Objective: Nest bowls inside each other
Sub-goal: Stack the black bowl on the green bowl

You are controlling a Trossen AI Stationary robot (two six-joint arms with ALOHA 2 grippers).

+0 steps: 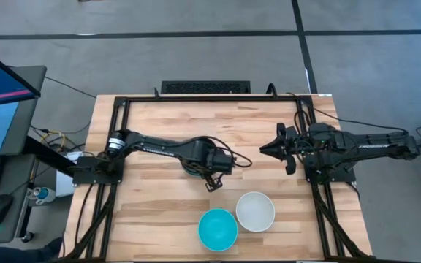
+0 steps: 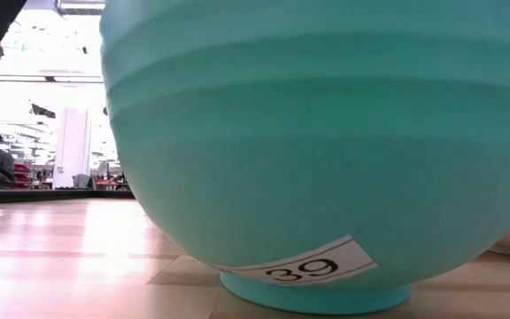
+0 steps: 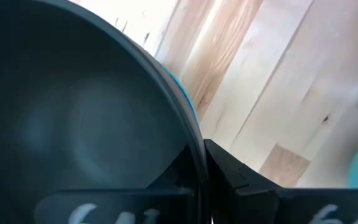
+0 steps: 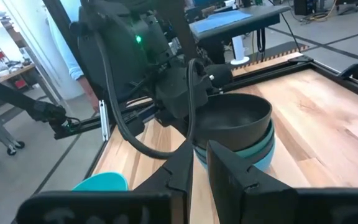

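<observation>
Jaws of the left gripper (image 1: 212, 183) pinch the light, stiff black bowl's (image 4: 238, 118) rim at frame centre, right gripper (image 1: 265, 148) nearly shut.

Two single bowls (image 1: 218, 229) (image 1: 255, 211) sit side by side near the surface's (image 1: 152, 219) front edge. A nested stack (image 4: 235, 134) stands behind them, under the left gripper (image 1: 212, 183).

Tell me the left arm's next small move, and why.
Probably open the left gripper and back off: it pinches the rim of the black bowl, which already looks seated in the stack. Cyan bowl and white bowl sit loose; the right gripper waits at the right side.
</observation>
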